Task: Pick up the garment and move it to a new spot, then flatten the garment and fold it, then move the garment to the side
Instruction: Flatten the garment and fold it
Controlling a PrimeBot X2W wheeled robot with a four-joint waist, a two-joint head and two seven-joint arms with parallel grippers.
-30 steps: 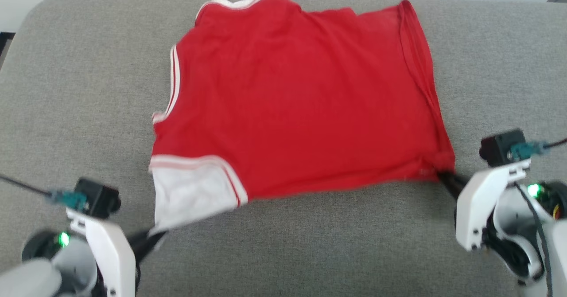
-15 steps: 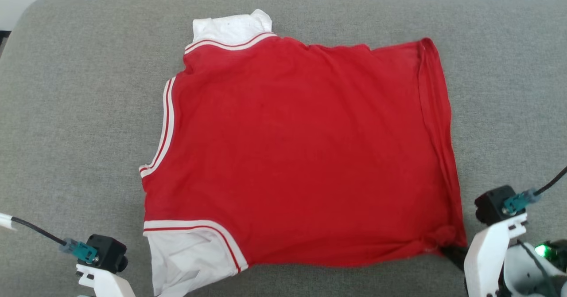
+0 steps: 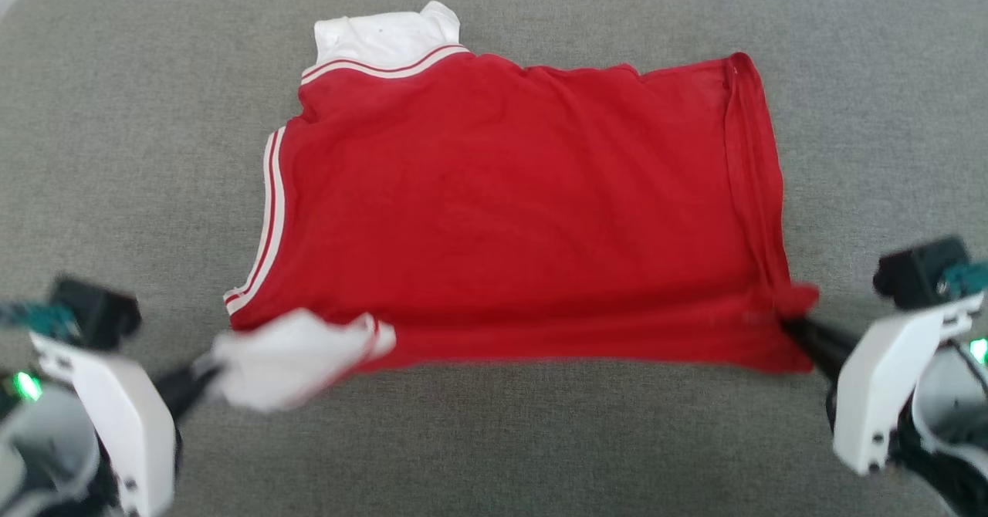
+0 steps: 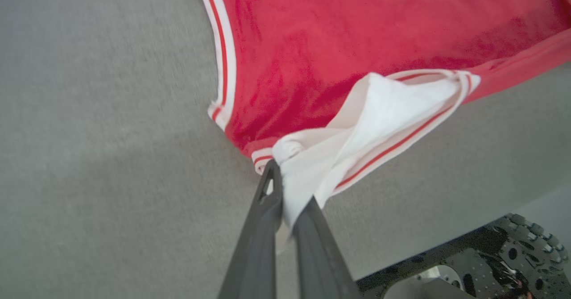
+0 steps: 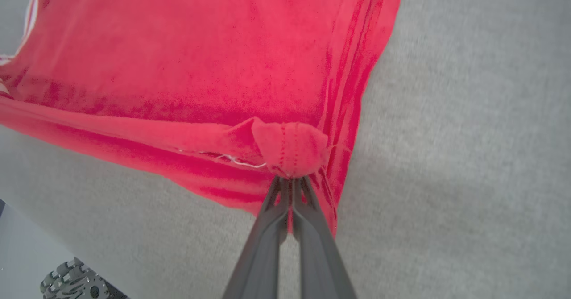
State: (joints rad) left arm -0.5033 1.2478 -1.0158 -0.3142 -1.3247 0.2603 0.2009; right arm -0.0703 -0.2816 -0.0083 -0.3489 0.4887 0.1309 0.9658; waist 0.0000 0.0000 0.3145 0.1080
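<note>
Grey cushion [image 3: 116,154] carries the garment [image 3: 509,216], spread flat mid-surface, plain red side up, far white sleeve [image 3: 382,35] poking out at the top. Both arms sit low at the near edge, forearms angled inward. Left gripper [image 3: 202,374] pinches the bunched near white sleeve [image 3: 293,355]. Right gripper [image 3: 795,328] is clamped on the red hem corner [image 5: 290,149]. Left arm and near sleeve are blurred in head view.

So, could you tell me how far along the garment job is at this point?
Done: the garment lies spread, mostly flat, on the grey cushion. In hand: the left tool is shut on the near white sleeve and the right tool on the near red corner. Left: no fold shows yet, and the move to the side follows.
</note>
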